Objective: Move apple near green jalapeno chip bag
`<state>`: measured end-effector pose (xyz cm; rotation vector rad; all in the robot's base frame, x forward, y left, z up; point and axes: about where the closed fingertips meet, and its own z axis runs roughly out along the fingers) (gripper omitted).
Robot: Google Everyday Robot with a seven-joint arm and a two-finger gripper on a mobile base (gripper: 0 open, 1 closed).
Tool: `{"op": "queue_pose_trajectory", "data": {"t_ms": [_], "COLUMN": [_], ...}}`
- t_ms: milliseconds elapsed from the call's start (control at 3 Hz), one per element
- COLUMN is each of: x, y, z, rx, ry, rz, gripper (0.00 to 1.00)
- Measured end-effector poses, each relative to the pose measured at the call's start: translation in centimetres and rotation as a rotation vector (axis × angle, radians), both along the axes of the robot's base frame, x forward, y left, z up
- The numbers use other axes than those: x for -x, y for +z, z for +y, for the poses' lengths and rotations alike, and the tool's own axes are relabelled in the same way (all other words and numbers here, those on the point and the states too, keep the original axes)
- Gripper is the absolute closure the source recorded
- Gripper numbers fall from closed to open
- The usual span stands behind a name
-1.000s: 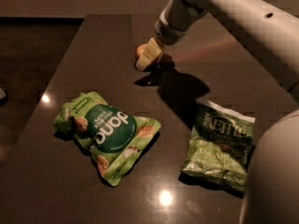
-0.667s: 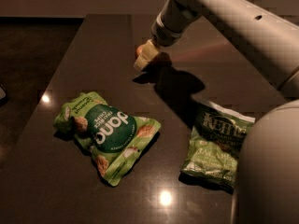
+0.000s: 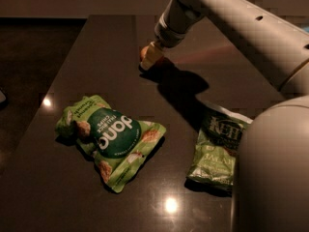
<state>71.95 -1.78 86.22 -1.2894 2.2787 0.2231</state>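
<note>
Apple [image 3: 144, 52] was recorded at the far end of the tabletop [image 3: 111, 42], at the tip of the tool [image 3: 150, 58], well apart from the green jalapeno chip bag [image 3: 219, 149]. Tool closure could not be determined.

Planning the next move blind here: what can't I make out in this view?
Camera view:
- apple: mostly hidden behind the gripper at the far side of the table; hold unconfirmed.
- green jalapeno chip bag: right edge covered by the robot's arm in the foreground.
</note>
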Motion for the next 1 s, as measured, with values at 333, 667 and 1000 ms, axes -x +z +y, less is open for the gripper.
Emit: {"op": "queue_pose_trajectory", "data": {"t_ms": [333,667,1000], "x": [0.3,1.2,3.0], "y": [0.7,1.8,2.9], "z": [-0.2,-1.2,-3.6], "rx": [-0.019,-0.039,-0.058], "ry": [0.011,0.014,0.005], "rz": [-0.003,-0.005,0.002], "gripper": [0.52,0.75,0.98]}}
